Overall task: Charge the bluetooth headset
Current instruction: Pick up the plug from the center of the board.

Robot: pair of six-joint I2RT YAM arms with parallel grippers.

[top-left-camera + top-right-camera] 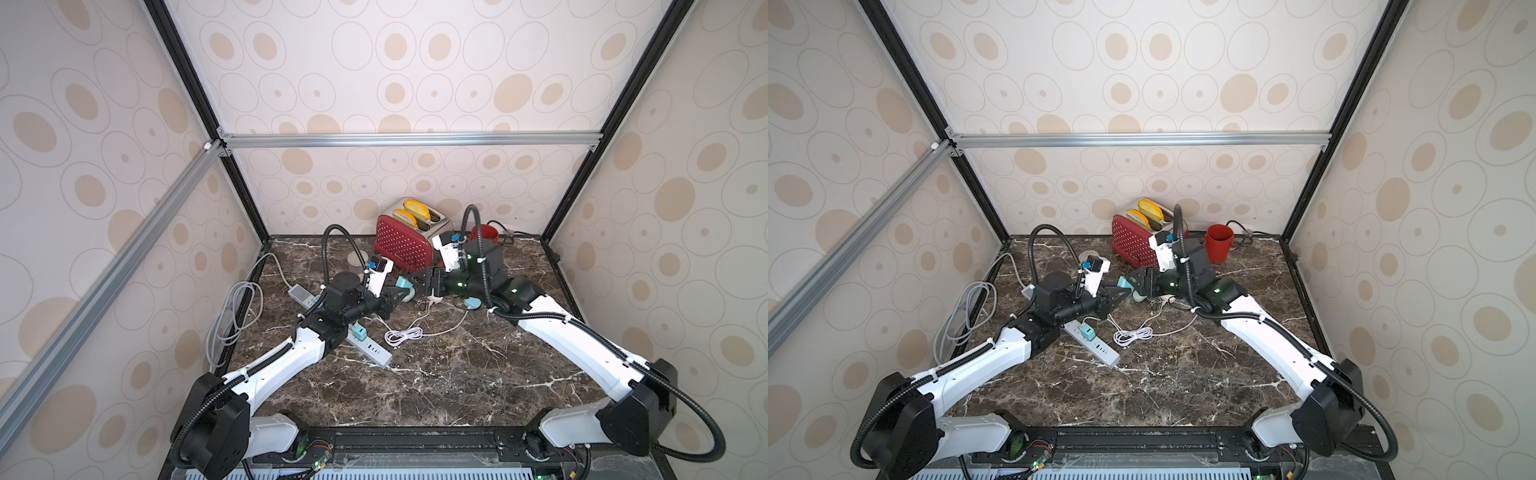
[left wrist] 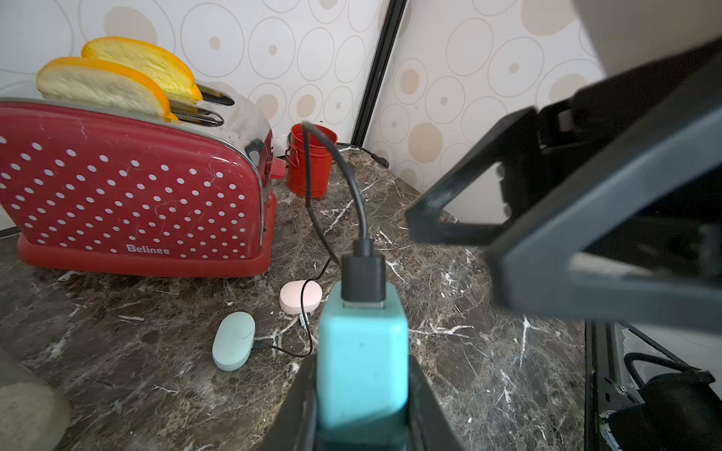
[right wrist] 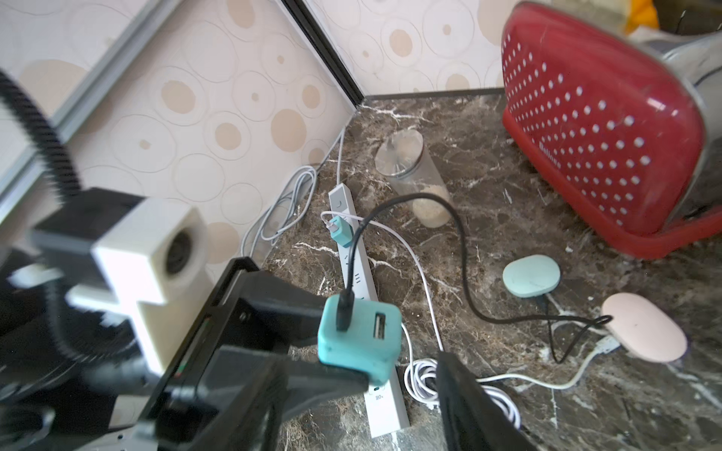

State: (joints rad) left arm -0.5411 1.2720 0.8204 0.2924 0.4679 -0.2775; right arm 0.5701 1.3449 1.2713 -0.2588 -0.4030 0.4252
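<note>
Both hands sit close: left hand [image 2: 361,394] grips the teal charger [image 2: 361,343], right hand [image 2: 455,250] released; next I pass it to the right hand.

At frame centre the two arms meet over the dark marble table [image 1: 436,374]: the left claw [image 1: 395,293] and the right claw [image 1: 422,286] face each other, a teal charger block [image 1: 404,283] between them. Behind, at upper centre, stands a red polka-dot toaster [image 1: 401,245] with two bread slices [image 1: 415,212]. Lower left of the claws lies a white power strip [image 1: 370,345]; beside it, a coiled white cable [image 1: 405,334].
</note>
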